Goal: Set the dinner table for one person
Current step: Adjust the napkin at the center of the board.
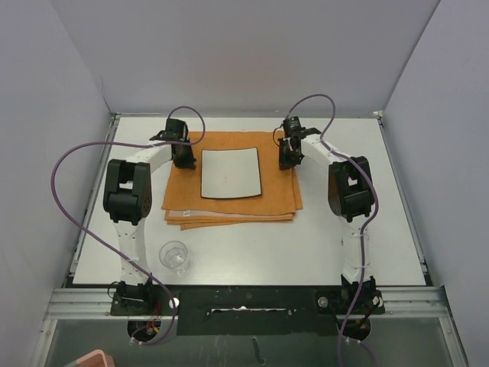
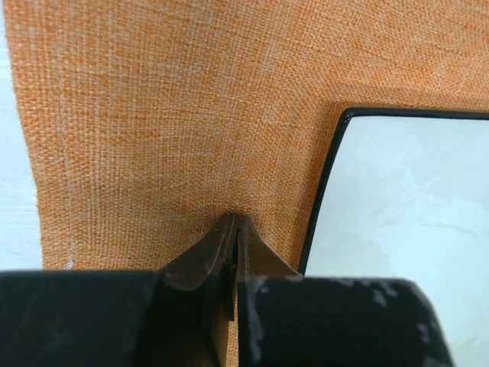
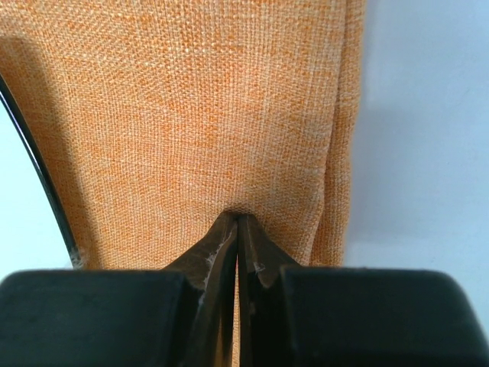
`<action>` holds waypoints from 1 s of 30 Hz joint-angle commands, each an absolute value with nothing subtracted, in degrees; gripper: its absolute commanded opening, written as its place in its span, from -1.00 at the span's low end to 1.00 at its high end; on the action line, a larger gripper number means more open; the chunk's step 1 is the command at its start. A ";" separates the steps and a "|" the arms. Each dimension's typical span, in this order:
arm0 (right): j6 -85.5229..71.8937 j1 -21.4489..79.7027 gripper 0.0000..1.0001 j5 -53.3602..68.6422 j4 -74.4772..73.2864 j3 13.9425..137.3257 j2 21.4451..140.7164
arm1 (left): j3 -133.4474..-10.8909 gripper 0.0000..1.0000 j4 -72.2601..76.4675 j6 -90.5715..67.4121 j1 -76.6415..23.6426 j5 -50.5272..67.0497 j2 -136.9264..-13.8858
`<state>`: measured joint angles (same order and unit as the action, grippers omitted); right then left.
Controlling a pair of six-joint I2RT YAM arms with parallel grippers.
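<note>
The dinner table (image 1: pixel 344 229) is a pale grey-white top. An orange folded placemat (image 1: pixel 229 205) lies at its middle, with a square white plate (image 1: pixel 231 173) on it. My left gripper (image 1: pixel 183 157) stands over the mat just left of the plate, and my right gripper (image 1: pixel 285 157) just right of it. In the left wrist view the gripper (image 2: pixel 235 218) is shut, its tips down on the placemat (image 2: pixel 168 115) beside the plate's dark rim (image 2: pixel 325 191). In the right wrist view the gripper (image 3: pixel 238 216) is also shut, tips on the placemat (image 3: pixel 191 99) near its right edge.
A clear drinking glass (image 1: pixel 174 256) stands on the table near the front left, close to the left arm's base. Grey walls enclose the table on three sides. Purple cables loop from both arms.
</note>
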<state>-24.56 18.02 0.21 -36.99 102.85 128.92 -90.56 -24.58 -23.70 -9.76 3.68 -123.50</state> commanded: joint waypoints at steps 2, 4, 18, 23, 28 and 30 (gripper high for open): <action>-23.07 16.33 -1.00 -1.52 -37.57 105.75 131.52 | -90.71 -1.00 -27.28 -23.57 -11.68 5.19 -122.10; -22.93 16.27 -1.00 -0.97 -37.38 106.03 131.21 | -91.02 -1.00 -27.28 -23.20 -11.73 5.34 -121.95; -19.67 17.89 -1.00 0.30 -35.52 106.06 121.83 | -92.99 -0.64 -28.39 -20.28 -10.98 5.41 -116.98; -19.82 19.39 -1.00 1.32 -35.42 105.23 118.42 | -95.97 -0.55 -29.06 -19.94 -10.29 6.25 -115.75; -20.47 23.43 -1.00 1.94 -34.31 100.69 115.93 | -99.05 -0.55 -30.19 -20.02 -9.47 5.76 -118.72; -20.59 25.10 -1.00 1.96 -33.92 98.76 115.47 | -99.88 -0.55 -30.07 -20.04 -9.40 5.79 -120.12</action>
<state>-20.93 21.54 1.13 -35.83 101.75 118.45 -95.77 -29.93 -20.53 -10.17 5.26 -121.84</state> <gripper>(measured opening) 0.021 0.223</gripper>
